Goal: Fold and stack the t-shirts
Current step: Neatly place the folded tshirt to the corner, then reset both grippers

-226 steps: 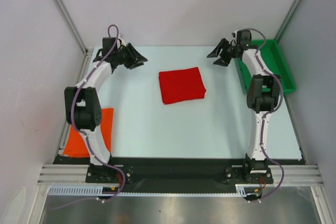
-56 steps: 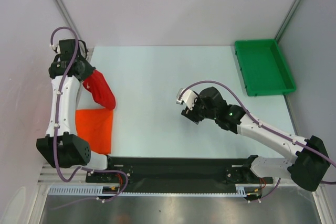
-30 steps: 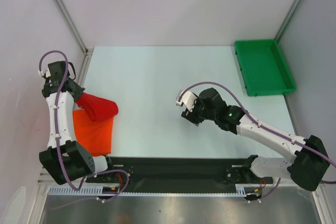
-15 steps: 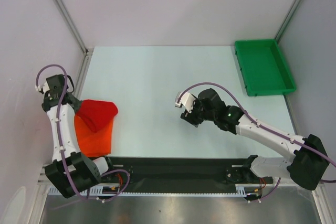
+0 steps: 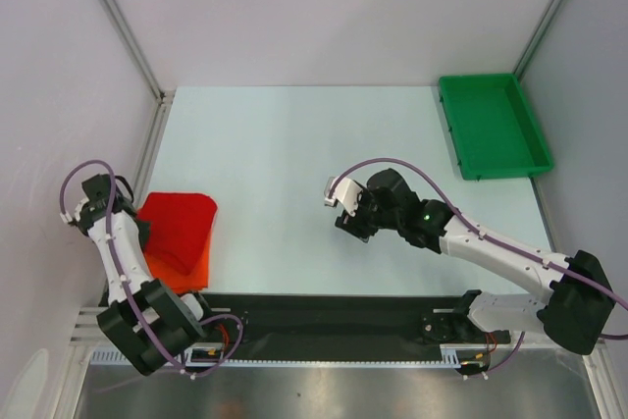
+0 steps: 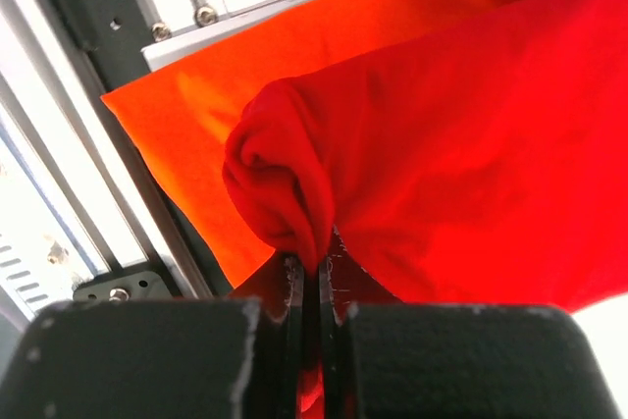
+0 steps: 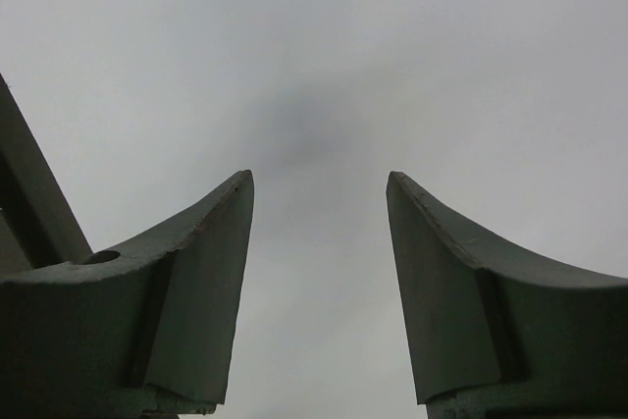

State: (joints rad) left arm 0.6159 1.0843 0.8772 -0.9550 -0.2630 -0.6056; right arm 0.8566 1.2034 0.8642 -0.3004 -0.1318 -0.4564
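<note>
The folded red t-shirt (image 5: 179, 226) lies over the orange t-shirt (image 5: 192, 269) at the table's near left corner, covering most of it. My left gripper (image 5: 137, 228) is at the red shirt's left edge, shut on a pinched fold of it. In the left wrist view the red t-shirt (image 6: 461, 144) bunches between the closed jaws of the left gripper (image 6: 319, 267), with the orange t-shirt (image 6: 226, 95) flat beneath. My right gripper (image 5: 345, 223) hovers over the bare table middle, open and empty. In its wrist view the right gripper (image 7: 319, 188) shows only pale table between the fingers.
A green plastic tray (image 5: 494, 125) sits at the back right corner. Aluminium frame rails (image 5: 147, 149) run along the table's left edge, close to the left arm. The black base strip (image 5: 324, 306) borders the near edge.
The left gripper has carried the red t-shirt toward the near left and lowered it onto the orange one, and still holds it. The right arm has moved from near the green tray to over the table middle.
</note>
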